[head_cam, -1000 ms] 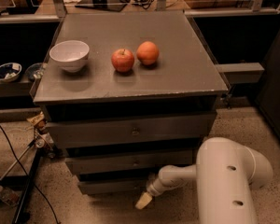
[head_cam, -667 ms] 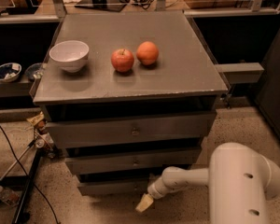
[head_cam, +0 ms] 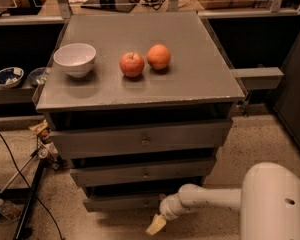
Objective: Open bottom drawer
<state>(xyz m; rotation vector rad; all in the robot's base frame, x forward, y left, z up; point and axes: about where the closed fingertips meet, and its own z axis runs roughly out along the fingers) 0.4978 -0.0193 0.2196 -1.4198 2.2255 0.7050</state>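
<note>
The bottom drawer (head_cam: 122, 202) is the lowest and narrowest of three grey fronts on the cabinet, near the floor. Its knob is visible just left of my arm's wrist. Above it are the middle drawer (head_cam: 140, 172) and the top drawer (head_cam: 140, 140), each with a small central knob. My gripper (head_cam: 155, 226) hangs at the end of the white arm (head_cam: 205, 198), just below and in front of the bottom drawer's right half, fingertips pointing down to the floor.
On the cabinet top (head_cam: 200, 79) stand a white bowl (head_cam: 75, 59), a red apple (head_cam: 132, 64) and an orange (head_cam: 159, 56). Cables and a stand leg (head_cam: 30, 204) lie on the floor at left. A shelf with bowls (head_cam: 7, 77) is at far left.
The white arm's large housing has shifted right and lower in view. The gripper stays at about the same spot by the bottom drawer.
</note>
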